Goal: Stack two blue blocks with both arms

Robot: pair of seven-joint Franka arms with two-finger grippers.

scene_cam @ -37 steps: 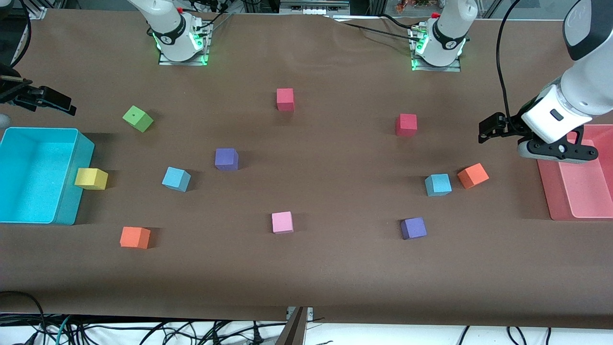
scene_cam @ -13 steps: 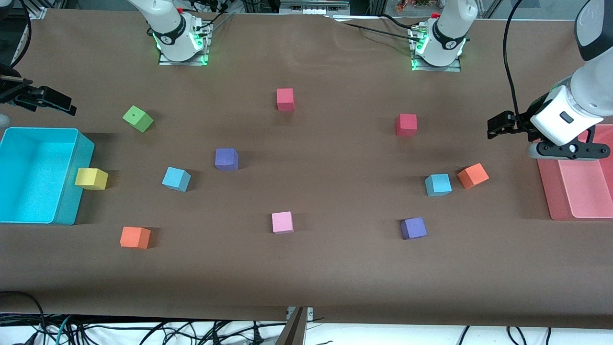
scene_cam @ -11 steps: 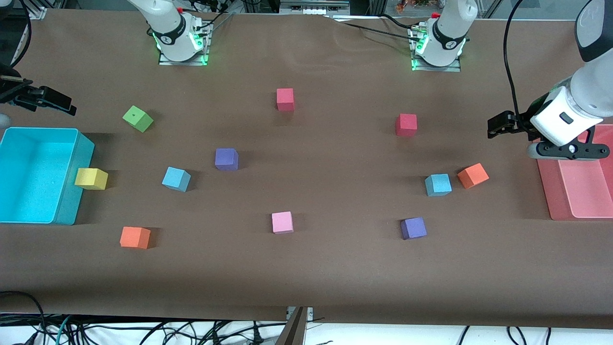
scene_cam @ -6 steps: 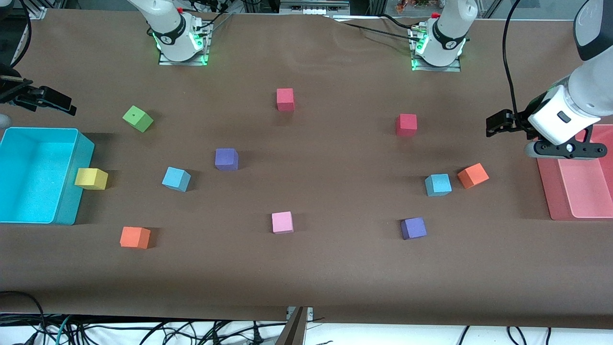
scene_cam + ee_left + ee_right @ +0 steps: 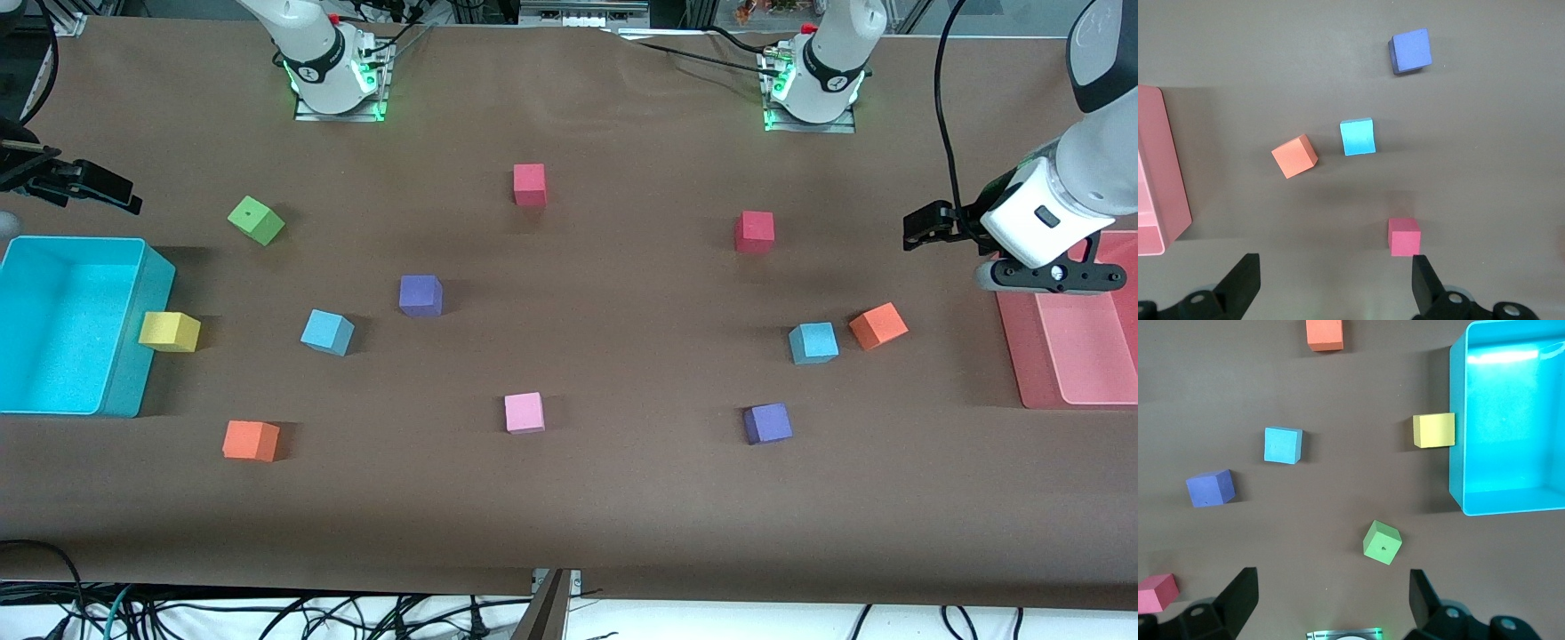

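Two light blue blocks lie apart on the brown table. One (image 5: pixel 327 332) is toward the right arm's end, near a purple cube, and shows in the right wrist view (image 5: pixel 1283 445). The other (image 5: pixel 813 343) is toward the left arm's end, beside an orange cube (image 5: pixel 878 325), and shows in the left wrist view (image 5: pixel 1357 137). My left gripper (image 5: pixel 1049 280) hangs high by the pink tray, open and empty (image 5: pixel 1335 293). My right gripper (image 5: pixel 89 185) hangs high above the turquoise bin's end of the table, open and empty (image 5: pixel 1331 607).
A turquoise bin (image 5: pixel 133 356) has a yellow cube (image 5: pixel 169 331) against its wall. A pink tray (image 5: pixel 1022 356) sits at the left arm's end. Two purple cubes (image 5: pixel 420 294) (image 5: pixel 767 423), two red cubes (image 5: pixel 529 184) (image 5: pixel 754 231), a green (image 5: pixel 256 220), a pink (image 5: pixel 524 412) and another orange cube (image 5: pixel 250 440) lie scattered.
The left gripper has drifted toward the pink tray's end of the table and a little upward; in the last second it barely moves. The right arm and all blocks are still.
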